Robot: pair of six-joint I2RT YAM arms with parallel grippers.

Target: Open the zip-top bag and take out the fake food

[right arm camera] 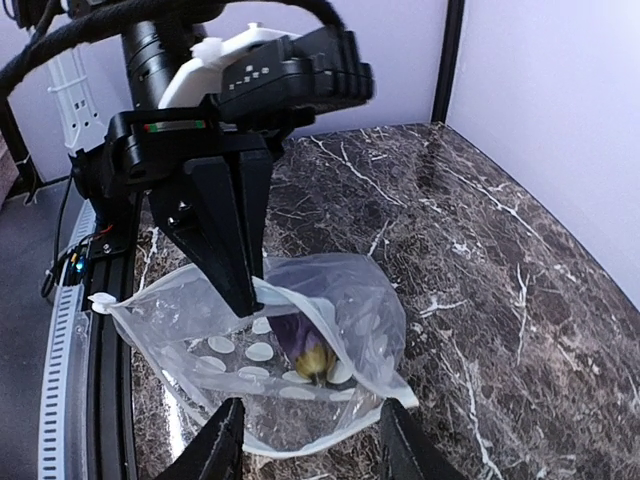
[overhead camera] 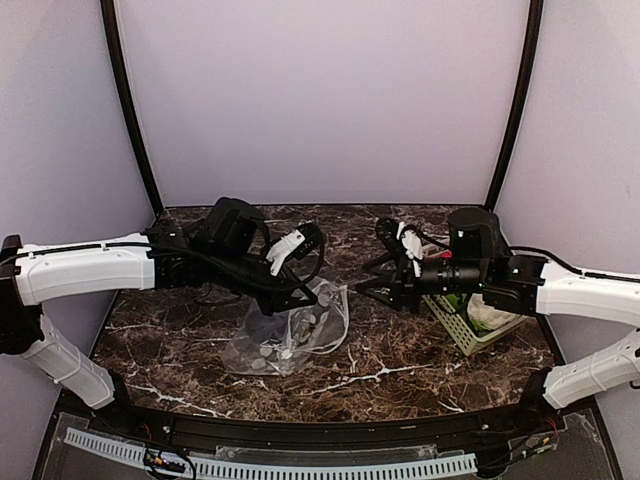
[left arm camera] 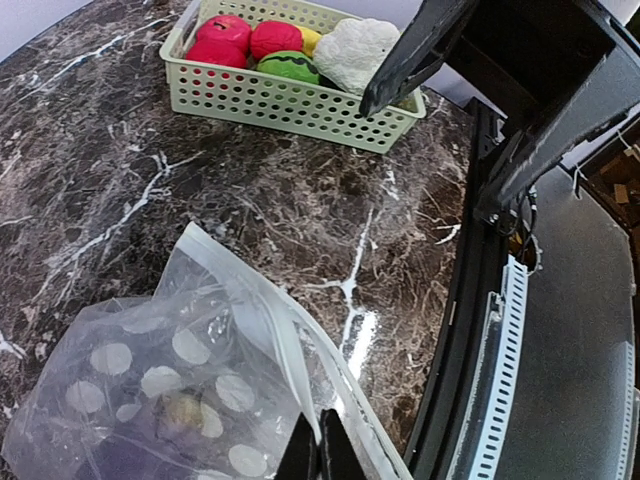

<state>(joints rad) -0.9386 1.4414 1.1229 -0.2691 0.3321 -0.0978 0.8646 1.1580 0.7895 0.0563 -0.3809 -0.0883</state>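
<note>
The clear dotted zip-top bag (overhead camera: 290, 335) lies mid-table with its mouth open. My left gripper (left arm camera: 320, 452) is shut on the bag's top rim and holds it up; its fingers (right arm camera: 238, 270) also show in the right wrist view. A dark purplish piece with a yellowish tip (right arm camera: 312, 345) lies inside the bag (right arm camera: 300, 380). My right gripper (right arm camera: 310, 450) is open and empty, just in front of the bag's mouth, not touching it. The white cauliflower (left arm camera: 357, 52) and three red fruits (left arm camera: 245, 38) lie in the basket (left arm camera: 290, 105).
The light-green lattice basket (overhead camera: 458, 328) stands at the right, under my right arm, and also holds green and yellow toy fruits (left arm camera: 290, 65). The table's black front rail (left arm camera: 470, 300) runs close to the bag. Purple walls enclose the table.
</note>
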